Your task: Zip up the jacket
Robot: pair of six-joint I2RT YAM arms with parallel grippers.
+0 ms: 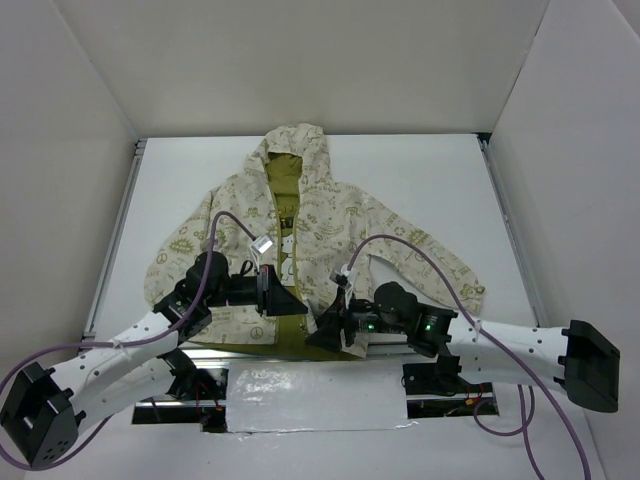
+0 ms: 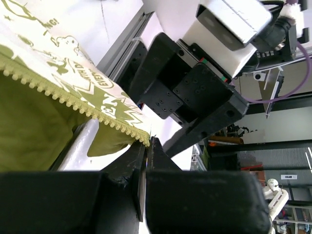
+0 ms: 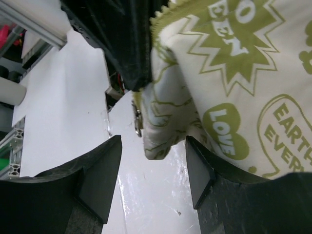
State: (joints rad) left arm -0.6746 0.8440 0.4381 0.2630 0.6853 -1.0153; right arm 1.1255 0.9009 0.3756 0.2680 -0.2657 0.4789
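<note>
The cream jacket (image 1: 330, 215) with olive doodle prints lies flat on the white table, hood at the far side and front open, olive fabric showing between the panels. My left gripper (image 1: 288, 300) is at the bottom hem in the middle. In the left wrist view its jaws (image 2: 148, 141) are shut on the bottom end of the toothed zipper edge (image 2: 112, 124). My right gripper (image 1: 328, 325) is open just right of it. In the right wrist view its jaws (image 3: 153, 146) straddle the same panel's bottom corner (image 3: 163, 141), with the metal zipper slider (image 3: 138, 119) beside it, untouched.
White walls enclose the table on three sides. An aluminium rail (image 1: 115, 240) runs along the left edge. A shiny taped strip (image 1: 315, 400) lies at the near edge between the arm bases. The two grippers are very close together; the right one fills the left wrist view (image 2: 195, 92).
</note>
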